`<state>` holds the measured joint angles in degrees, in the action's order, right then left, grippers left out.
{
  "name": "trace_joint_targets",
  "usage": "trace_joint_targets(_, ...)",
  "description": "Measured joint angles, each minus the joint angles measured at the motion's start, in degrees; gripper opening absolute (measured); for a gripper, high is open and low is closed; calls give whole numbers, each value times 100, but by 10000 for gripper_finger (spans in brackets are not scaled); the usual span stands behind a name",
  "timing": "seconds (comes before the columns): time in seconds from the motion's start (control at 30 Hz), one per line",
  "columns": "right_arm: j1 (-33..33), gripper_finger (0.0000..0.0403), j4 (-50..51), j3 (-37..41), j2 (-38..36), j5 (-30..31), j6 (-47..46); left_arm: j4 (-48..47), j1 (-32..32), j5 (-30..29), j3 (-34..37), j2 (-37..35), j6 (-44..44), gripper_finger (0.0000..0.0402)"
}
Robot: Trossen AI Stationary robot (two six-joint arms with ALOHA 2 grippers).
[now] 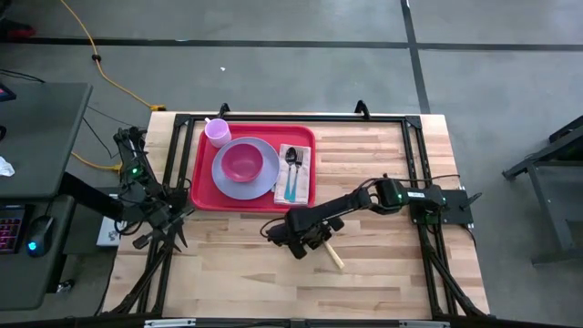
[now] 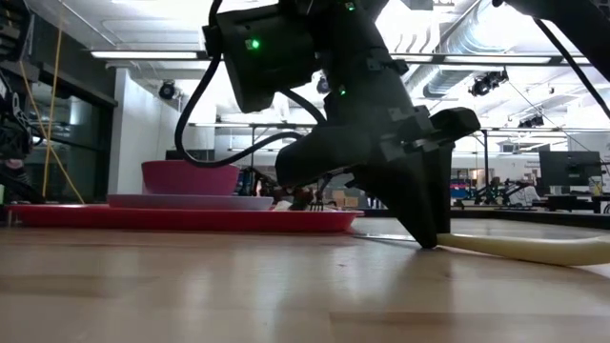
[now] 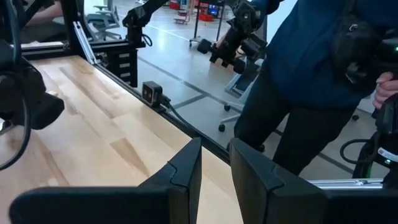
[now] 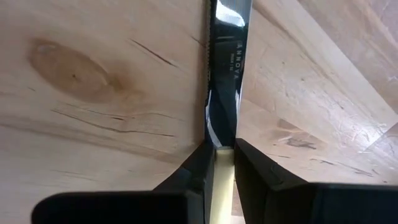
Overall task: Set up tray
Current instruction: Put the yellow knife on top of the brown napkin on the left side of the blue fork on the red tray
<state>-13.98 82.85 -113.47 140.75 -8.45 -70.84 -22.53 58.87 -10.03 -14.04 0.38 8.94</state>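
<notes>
Down on the worktop (image 1: 383,273), the right gripper (image 4: 224,163) has its jaws narrowly parted astride a knife (image 4: 225,74) with a cream handle, lying flat at about half past four of the tray (image 1: 204,191). Whether they clamp it, I cannot tell. The left gripper (image 3: 216,171) waits at nine o'clock, jaws slightly apart, holding nothing.
</notes>
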Motion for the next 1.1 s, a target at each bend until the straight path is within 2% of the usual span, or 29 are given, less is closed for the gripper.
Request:
trace_joint_targets(0.3, -24, 43, 18, -2, -2, -23, -114, 14, 0, -18, 6, 0, -12, 115)
trace_joint_targets(0.57, -24, 44, 25, -4, -2, -61, -113, 768, 0, 119, 618, 2, 134, 115)
trace_joint_targets(0.77, -24, 44, 108, -11, -2, -70, -86, 1125, -2, 100, 625, 2, -270, 115)
trace_joint_targets(0.97, -26, 44, 133, -11, -2, -66, -82, 1098, -6, 139, 625, 2, -312, 115)
trace_joint_targets(1.1, -26, 44, 136, -11, -2, -97, -86, 1219, -304, 257, 625, 2, -318, 115)
